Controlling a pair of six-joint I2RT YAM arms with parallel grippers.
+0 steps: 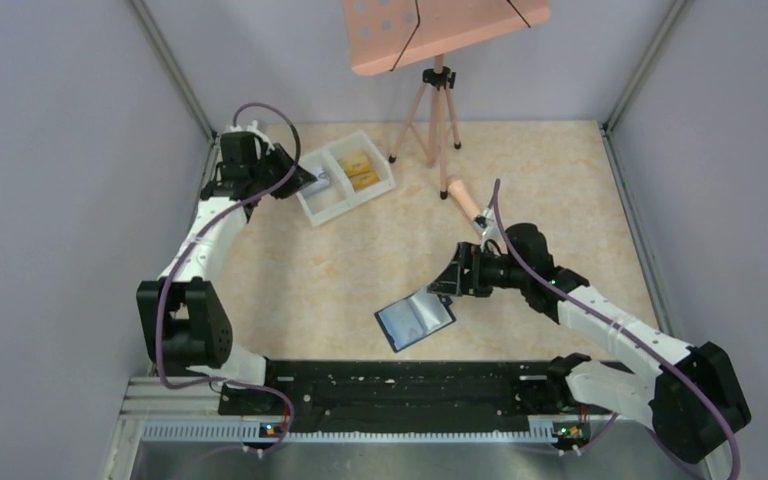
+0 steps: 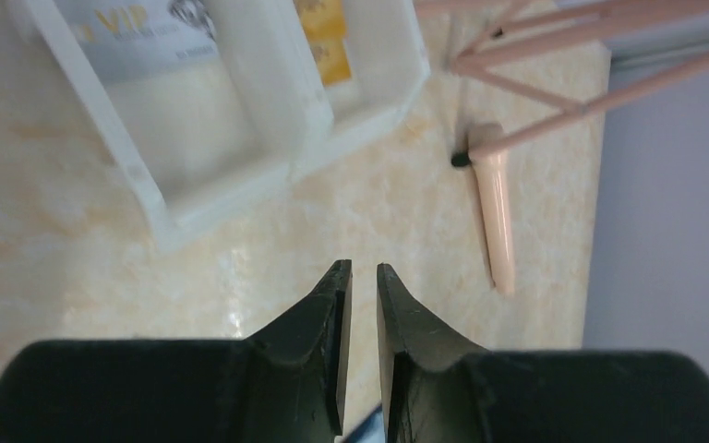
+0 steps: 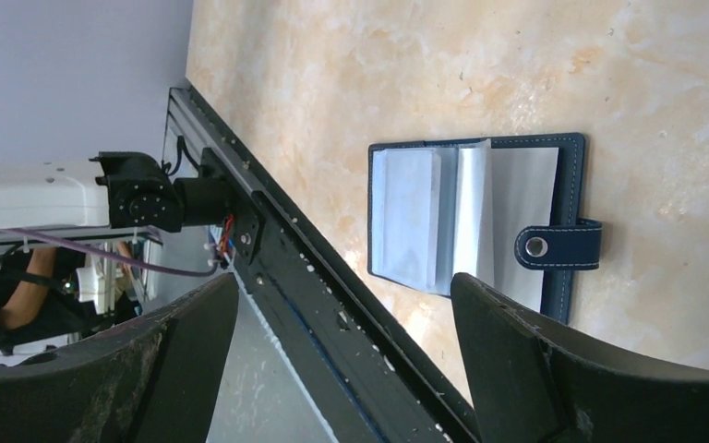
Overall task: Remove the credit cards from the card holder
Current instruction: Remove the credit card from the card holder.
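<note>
The card holder [image 1: 415, 322] lies open on the table near the front rail, blue with pale sleeves [image 3: 475, 217] and a snap strap [image 3: 558, 247]. My right gripper [image 1: 442, 285] hovers just beyond its far right corner, open wide [image 3: 343, 277], nothing between its fingers. Yellow-orange credit cards [image 1: 360, 168] [image 2: 323, 37] lie in the right compartment of the white tray [image 1: 310, 208]. A grey-silver card [image 2: 138, 32] lies in the left one. My left gripper [image 1: 305, 180] hangs at the tray's near left side, its jaws a narrow gap apart [image 2: 363, 269] and empty.
A pink tripod [image 1: 438, 110] carrying a pink board stands at the back, right of the tray. A loose pink handle [image 1: 465, 200] [image 2: 497, 217] lies on the table beside it. The black rail [image 1: 400, 385] [image 3: 332, 305] runs along the near edge. Grey walls enclose the table.
</note>
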